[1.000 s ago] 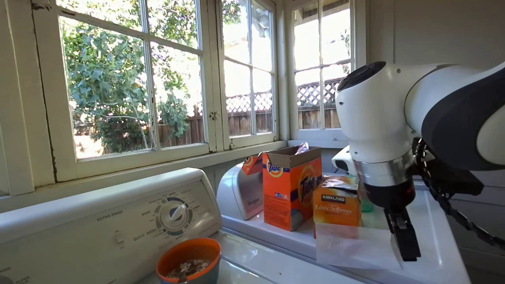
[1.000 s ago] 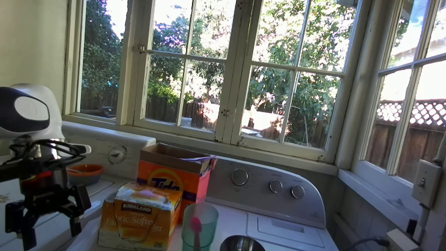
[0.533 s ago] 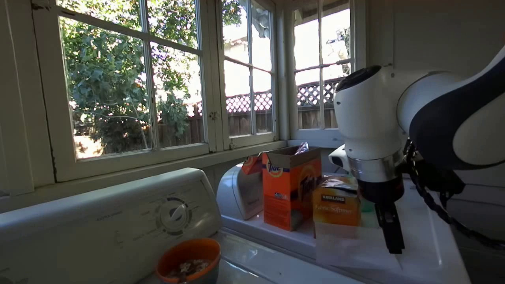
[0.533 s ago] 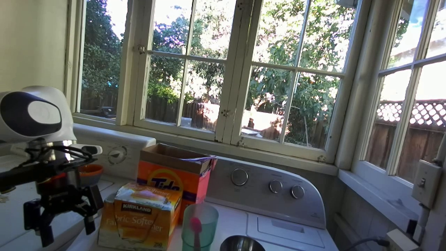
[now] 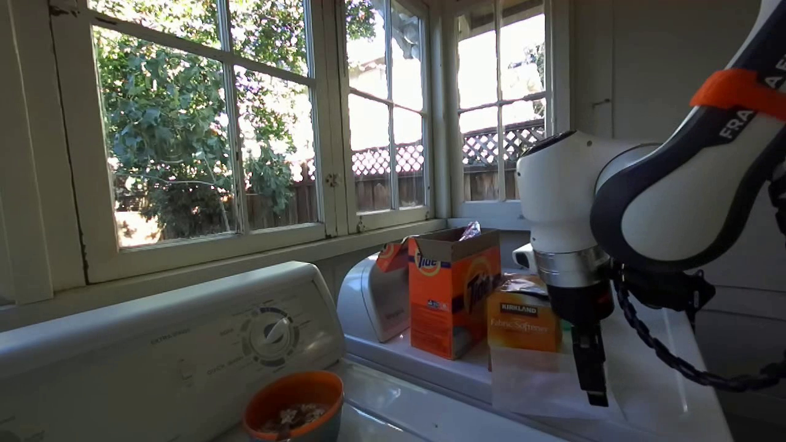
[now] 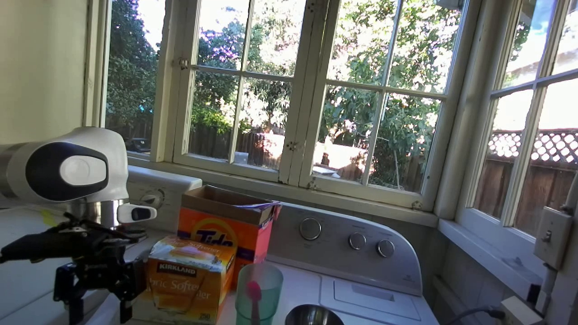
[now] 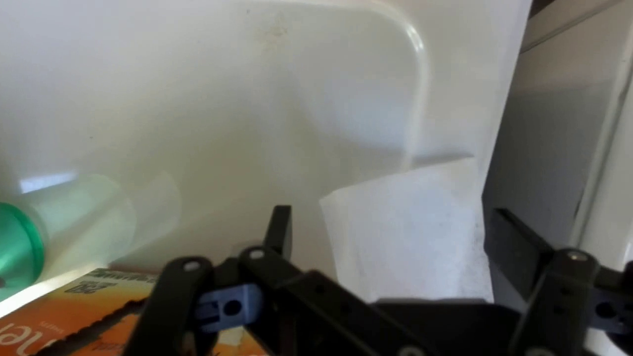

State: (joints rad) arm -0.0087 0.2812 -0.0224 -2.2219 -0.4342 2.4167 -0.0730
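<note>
White sheet [image 7: 410, 232]: on machine top [image 7: 207, 113], at its edge, 4 o'clock in wrist view.
Tool [image 6: 101, 311]: jaws wide apart, sheet showing between; contact unclear.
Softener box [image 7: 74, 314]: 8 o'clock, wrist view.
Green cup [image 7: 20, 247]: near 9 o'clock.
Tide box [image 6: 244, 234]: behind softener box, out of wrist view.

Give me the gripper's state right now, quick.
Gripper: open, holding nothing; the white sheet shows between its spread jaws in the wrist view.
</note>
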